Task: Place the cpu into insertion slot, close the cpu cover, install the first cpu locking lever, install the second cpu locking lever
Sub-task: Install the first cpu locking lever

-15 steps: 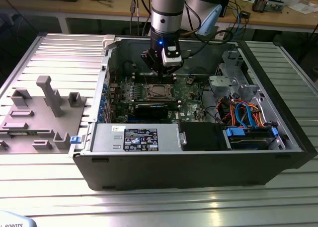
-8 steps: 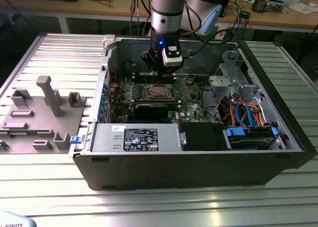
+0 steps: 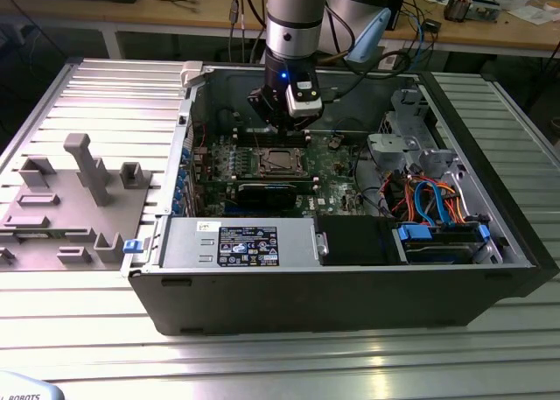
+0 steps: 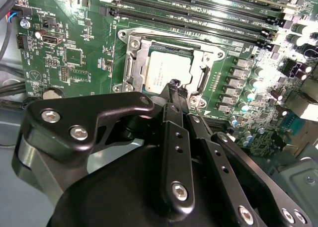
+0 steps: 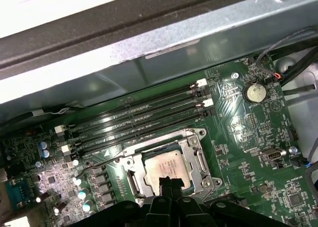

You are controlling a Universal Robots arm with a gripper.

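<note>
Your tool (image 4: 174, 84) hangs low over the motherboard with its two fingers drawn together into one narrow tip, gripping nothing. The tip sits just above one edge of the cpu (image 4: 166, 68). Pinched like that, it reads as a pushing point rather than a grasp, which would suit pressing on the thin metal parts around the socket. The cpu lies flat in its slot, square to it. The cpu cover (image 4: 133, 63) looks folded down around it, its frame bordering the chip in both wrist views. You cannot tell whether either locking lever is latched, because the tool's body hides the nearest side of the socket.

The rows of memory slots (image 5: 134, 122) run just beside the socket, and a coin battery (image 5: 256, 92) sits well apart from it. In the exterior view the arm reaches down inside the open computer case (image 3: 306, 286). The case walls, the power supply (image 3: 236, 242) and the bundle of blue and orange cables (image 3: 433, 199) hem in any sideways approach. A grey parts holder (image 3: 70, 190) rests on the tabletop (image 3: 87, 347) at the exterior view's left, outside the case.
</note>
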